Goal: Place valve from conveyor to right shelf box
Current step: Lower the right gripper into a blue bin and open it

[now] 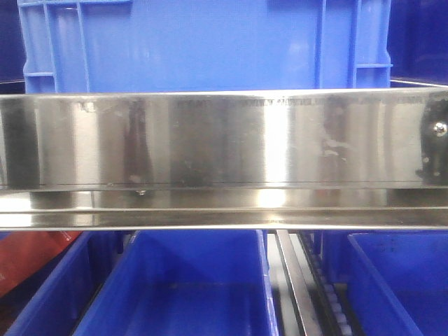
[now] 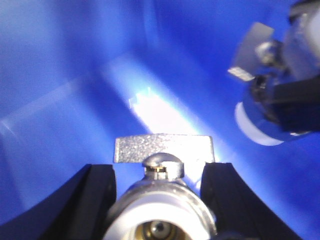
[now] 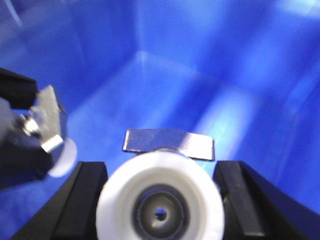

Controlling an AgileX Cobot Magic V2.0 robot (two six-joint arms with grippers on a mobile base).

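Two valves were in view, one in each tool. On the left wrist camera, the left tool (image 2: 159,172) was clamped on the first valve (image 2: 160,215), with one black finger (image 2: 97,200) on either side of its shiny metal body. Its flat silver handle (image 2: 164,148) sat crosswise on top. On the right wrist camera, the right tool (image 3: 160,170) gripped the second valve (image 3: 160,205) in the same way, its round white end facing the lens.

Both valves were held inside one blue box (image 3: 200,75), whose walls and floor filled the background. Each wrist camera also caught the other tool and its valve off to one side, near but apart.

The front camera showed none of this. It showed one wide, polished steel shelf rail (image 1: 224,140) running across the middle, and one blue crate (image 1: 210,42) standing above it. Three blue bins showed partly below it, the middle bin (image 1: 196,280) being the clearest. One roller track (image 1: 301,287) ran between two of the bins. One red shape (image 1: 28,259), too blurred to identify, lay at the lower left.
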